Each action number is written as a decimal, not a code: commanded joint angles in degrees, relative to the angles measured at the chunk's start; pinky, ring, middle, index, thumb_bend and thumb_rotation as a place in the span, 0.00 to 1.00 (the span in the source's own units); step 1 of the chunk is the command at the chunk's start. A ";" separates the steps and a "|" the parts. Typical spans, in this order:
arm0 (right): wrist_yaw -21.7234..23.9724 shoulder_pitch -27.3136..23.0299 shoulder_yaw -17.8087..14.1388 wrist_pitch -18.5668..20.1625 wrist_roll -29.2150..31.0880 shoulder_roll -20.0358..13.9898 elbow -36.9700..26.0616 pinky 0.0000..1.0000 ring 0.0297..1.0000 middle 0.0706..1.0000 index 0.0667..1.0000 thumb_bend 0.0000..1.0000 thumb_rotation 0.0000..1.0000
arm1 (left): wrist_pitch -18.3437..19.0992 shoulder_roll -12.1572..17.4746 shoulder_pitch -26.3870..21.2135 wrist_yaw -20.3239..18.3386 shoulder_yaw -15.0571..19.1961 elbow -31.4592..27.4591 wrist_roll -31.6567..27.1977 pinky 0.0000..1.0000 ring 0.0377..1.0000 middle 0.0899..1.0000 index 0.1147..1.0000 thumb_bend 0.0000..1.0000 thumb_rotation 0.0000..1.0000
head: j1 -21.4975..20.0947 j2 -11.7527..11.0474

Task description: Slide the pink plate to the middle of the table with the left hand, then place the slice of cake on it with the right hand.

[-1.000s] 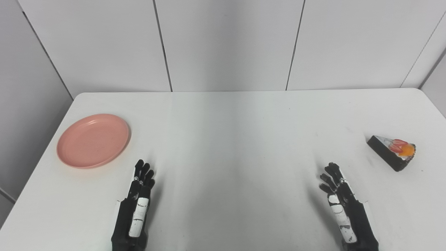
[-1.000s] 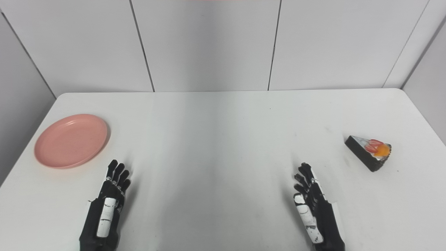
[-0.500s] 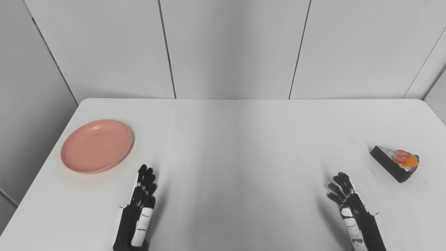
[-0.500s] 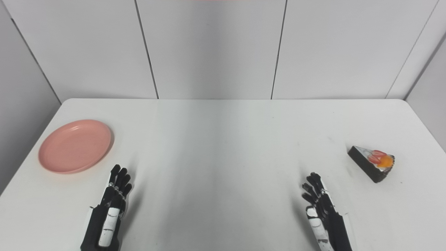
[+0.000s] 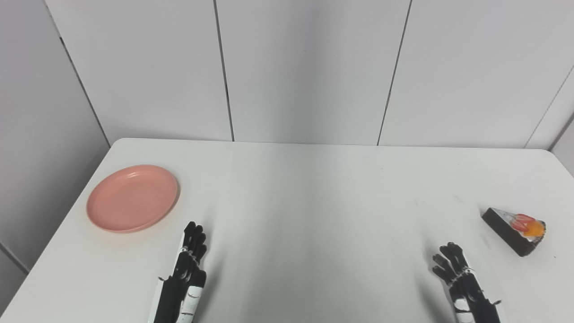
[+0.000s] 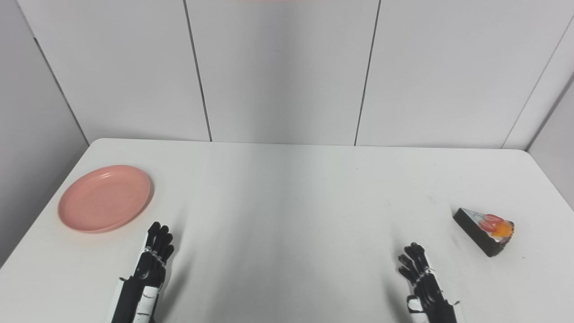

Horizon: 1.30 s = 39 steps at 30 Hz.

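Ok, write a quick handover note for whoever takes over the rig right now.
Left hand: open, empty, near edge, just short of the plate.
Right hand: open, empty, near edge, short of the cake.
Plate sits at the table's left side; cake at the right side.
Done: nothing.
Left: slide plate to the middle with the left hand, then put cake on it with the right.
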 commanded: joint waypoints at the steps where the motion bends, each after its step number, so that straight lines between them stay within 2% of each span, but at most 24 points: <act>1: 0.27 0.12 -1.02 0.04 0.28 -1.03 3.92 0.90 0.89 0.93 0.94 0.81 0.95 | 0.90 -1.94 0.17 -0.03 -1.45 4.79 0.50 0.97 0.99 1.00 1.00 0.75 0.80 | 0.04 0.03; 10: 1.42 -0.13 -1.58 -0.20 2.03 -1.37 4.97 0.94 0.92 0.94 0.96 0.81 0.96 | -0.19 -2.43 -0.09 0.84 -2.03 5.55 1.77 0.95 0.99 1.00 1.00 0.76 0.77 | 2.51 -0.48; 21: 1.39 -0.34 -1.72 -0.39 0.84 -0.82 5.81 0.93 0.91 0.94 0.95 0.78 0.98 | -1.20 -2.11 -0.37 1.08 -2.07 6.91 1.27 0.94 0.98 1.00 1.00 0.75 0.75 | 1.46 -2.24; 29: 1.01 -0.59 -1.42 -0.45 -0.52 -0.37 6.04 0.92 0.90 0.94 0.96 0.79 0.98 | -1.61 -1.62 -0.68 0.96 -1.53 7.08 0.15 0.95 0.97 0.99 1.00 0.75 0.74 | 0.75 -2.39; 33: 0.77 -0.74 -1.18 -0.45 -1.35 -0.06 6.16 0.92 0.90 0.94 0.96 0.78 0.97 | -1.76 -1.52 -0.71 1.40 -0.78 4.96 -0.33 0.91 0.93 0.93 0.97 0.79 0.74 | 0.13 -2.20; 35: 0.92 -0.89 -1.03 -0.41 -1.40 -0.02 6.36 0.91 0.90 0.93 0.95 0.78 0.96 | -1.92 -1.37 -1.52 1.37 -0.28 1.77 -1.01 0.86 0.88 0.86 0.91 0.81 0.72 | 0.34 -2.30; 39: 1.36 -1.08 -0.84 -0.44 -0.71 0.12 6.75 0.91 0.90 0.93 0.95 0.78 0.95 | -1.95 -0.71 -4.09 1.35 0.44 -2.39 -1.93 0.80 0.83 0.79 0.82 0.80 0.70 | 0.59 -2.54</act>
